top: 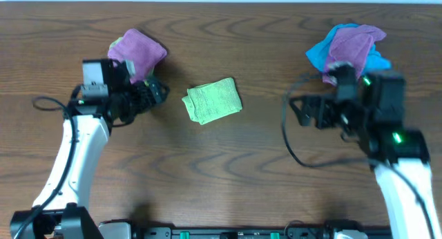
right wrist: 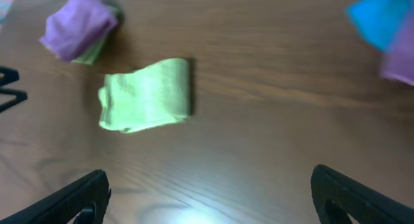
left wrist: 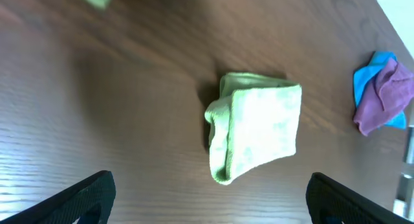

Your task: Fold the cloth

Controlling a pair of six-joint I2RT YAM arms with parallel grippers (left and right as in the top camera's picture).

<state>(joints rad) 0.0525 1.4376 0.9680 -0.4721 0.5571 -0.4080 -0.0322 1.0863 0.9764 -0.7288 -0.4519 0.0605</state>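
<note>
- The cloth (top: pixel 213 101) lies folded into a small, slightly crooked rectangle near the middle of the table (top: pixel 228 170), with layered edges showing in the left wrist view.
- The left gripper (top: pixel 157 92) sits just left of the cloth, apart from it. Its fingers (left wrist: pixel 84 197) are spread wide and hold nothing.
- The right gripper (top: pixel 297 111) is farther off on the cloth's right side. Its jaws are also spread and empty.
- A purple cloth (top: pixel 137 49) lies bunched behind the left gripper, with some green showing under it in the right wrist view.
- A blue and purple heap (top: pixel 349 45) sits at the far right.
</note>
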